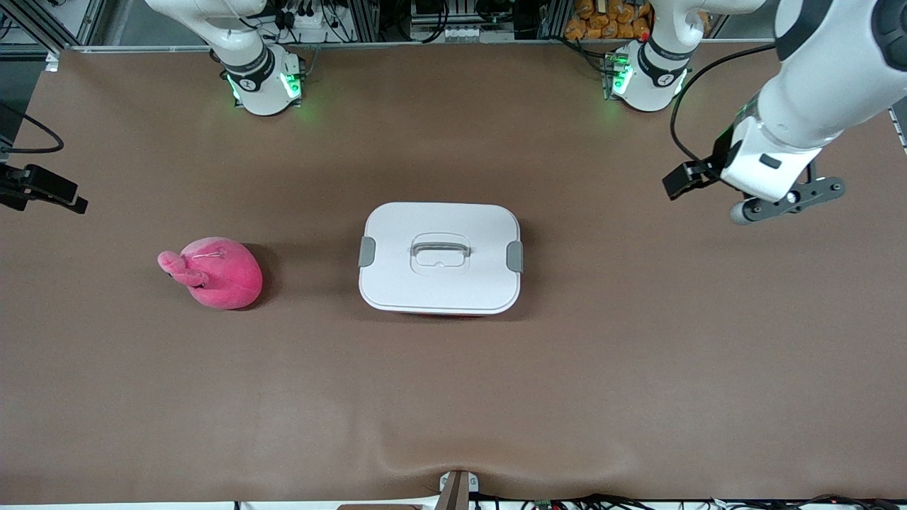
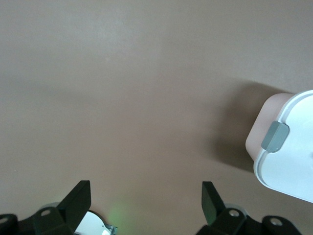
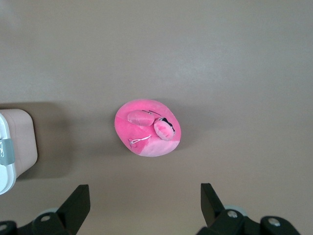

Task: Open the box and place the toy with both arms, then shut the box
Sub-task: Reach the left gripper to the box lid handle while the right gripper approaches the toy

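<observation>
Box: the box sits near the middle of the brown tabletop, well clear of every edge, and its white lid is on, flat and square.
Lid details: there's the recessed handle in the lid's centre, and a grey clip on the end toward the right arm, another clip on the end toward the left arm. Pink tub wall shows under the lid in both wrist views.
Toy: the pink plush toy rests on the tabletop toward the right arm's end, well apart from the box and about level with it. Its stubby limbs point toward that end's edge.
Left pincer: the left pincer hangs in the air over bare tabletop toward the left arm's end. Fingers spread wide, nothing between them, nothing gripped.
Box versus left pincer: the box lies off to one side of it, well apart; only one end of the lid with its clip reaches into the left wrist view.
Right pincer: the right pincer is up over the tabletop toward the right arm's end, at the edge of the front view. Fingers wide apart too, released, holding nothing.
Toy versus right pincer: the toy lies below it on the tabletop, out ahead of the open fingertips and roughly in line with the gap between them, not touched. A corner of the box shows at the edge of that view.
</observation>
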Robot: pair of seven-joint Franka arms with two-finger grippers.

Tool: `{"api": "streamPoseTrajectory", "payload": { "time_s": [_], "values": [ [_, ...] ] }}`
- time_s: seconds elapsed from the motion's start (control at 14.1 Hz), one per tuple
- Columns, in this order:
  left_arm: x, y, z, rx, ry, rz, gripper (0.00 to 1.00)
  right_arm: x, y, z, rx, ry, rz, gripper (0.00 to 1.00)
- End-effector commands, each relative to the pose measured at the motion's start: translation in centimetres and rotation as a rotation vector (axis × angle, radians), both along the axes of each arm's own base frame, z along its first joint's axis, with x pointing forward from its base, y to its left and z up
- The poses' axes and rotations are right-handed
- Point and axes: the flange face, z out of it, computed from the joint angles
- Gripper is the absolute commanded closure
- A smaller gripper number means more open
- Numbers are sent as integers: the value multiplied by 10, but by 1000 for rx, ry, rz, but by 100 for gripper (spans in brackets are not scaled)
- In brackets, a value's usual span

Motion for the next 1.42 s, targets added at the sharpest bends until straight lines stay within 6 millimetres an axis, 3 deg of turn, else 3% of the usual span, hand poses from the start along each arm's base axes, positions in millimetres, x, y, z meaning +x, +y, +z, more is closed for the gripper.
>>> {"api": "streamPoseTrajectory", "payload": {
  "time_s": [0.0, 0.36, 0.5, 0.85, 1.07, 1.14, 1.21, 1.35],
  "values": [
    [0, -24, -3, 8, 3, -6, 0, 3, 2, 4, 1, -8, -8, 0],
    [6, -57, -27, 14, -5, 87, 0, 3, 7, 4, 3, -5, 7, 0],
    [4, -78, -36, 17, -7, 150, 0, 11, 13, -15, 11, 37, 17, 0],
    [12, -147, -68, 11, -34, 200, 0, 6, 22, -29, 30, 107, 39, 0],
    [19, -169, -90, -8, -56, 232, 0, 4, 34, -47, 31, 145, 59, 0],
    [26, -179, -88, -45, -97, 229, 0, 4, 36, -53, 32, 155, 63, 0],
    [28, -199, -93, -73, -121, 219, 0, 4, 37, -60, 32, 161, 66, 0],
    [28, -216, -111, -72, -115, 246, 0, 5, 37, -76, 37, 165, 100, 0]
  ]
}}
